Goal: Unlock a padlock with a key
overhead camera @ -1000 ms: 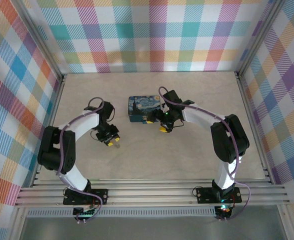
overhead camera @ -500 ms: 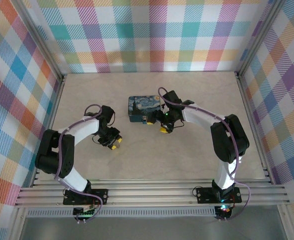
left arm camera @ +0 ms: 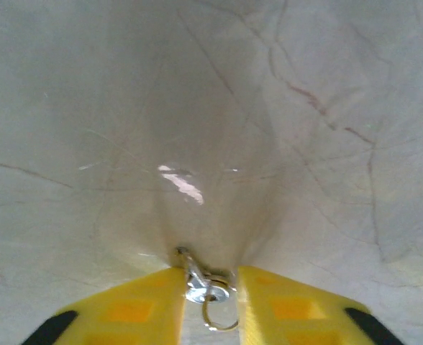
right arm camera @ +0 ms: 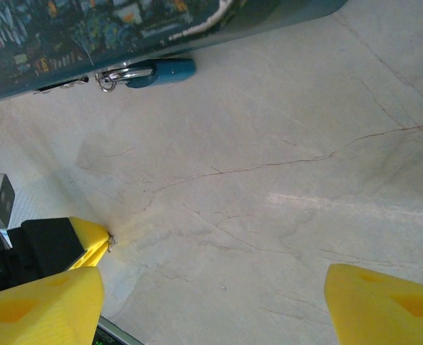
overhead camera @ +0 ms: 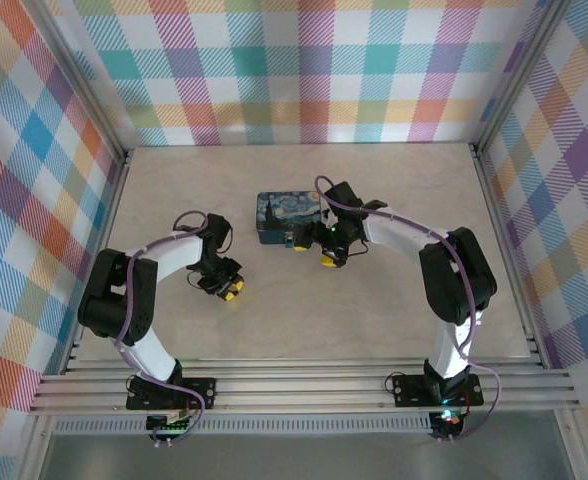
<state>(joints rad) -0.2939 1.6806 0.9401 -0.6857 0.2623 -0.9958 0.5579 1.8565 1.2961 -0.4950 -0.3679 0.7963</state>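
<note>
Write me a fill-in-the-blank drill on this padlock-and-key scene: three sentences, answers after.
1. The key sits between the ___ fingers of the left gripper.
2. The blue padlock sits beside the painted ___.
3. The right gripper holds ___ between its wide-apart fingers.
Missing words: yellow; tin; nothing.

Tin (overhead camera: 287,213): dark blue, swirl-painted, lay at frame centre.
Table (overhead camera: 394,310): was pale and marbled.
Walls (overhead camera: 304,60): pastel plaid, stood top and sides.
</note>
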